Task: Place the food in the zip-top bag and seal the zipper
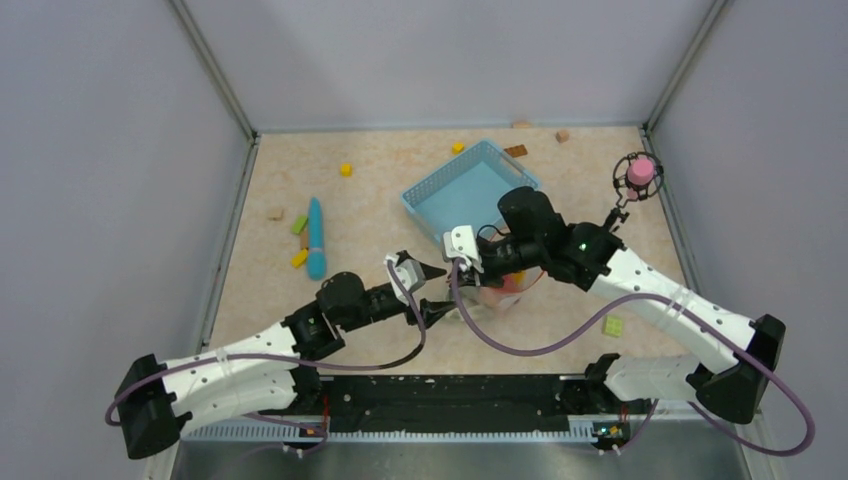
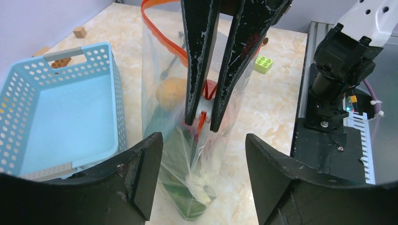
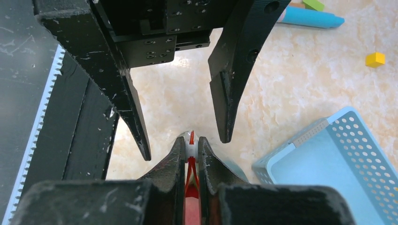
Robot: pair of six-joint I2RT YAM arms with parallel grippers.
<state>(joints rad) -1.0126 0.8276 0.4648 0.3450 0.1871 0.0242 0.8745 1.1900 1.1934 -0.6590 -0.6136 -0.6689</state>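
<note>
Left pincer (image 2: 202, 140) splayed, right pincer (image 3: 191, 143) pinched closed

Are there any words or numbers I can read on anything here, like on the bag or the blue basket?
None. The zip-top bag, its zipper and the blue basket carry no writing, and nothing else in view shows readable text.

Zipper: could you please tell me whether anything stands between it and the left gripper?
Only the right gripper, shut on the white end piece of the zipper, directly in front of the open left gripper. The rest along the bag mouth looks unobstructed.
</note>
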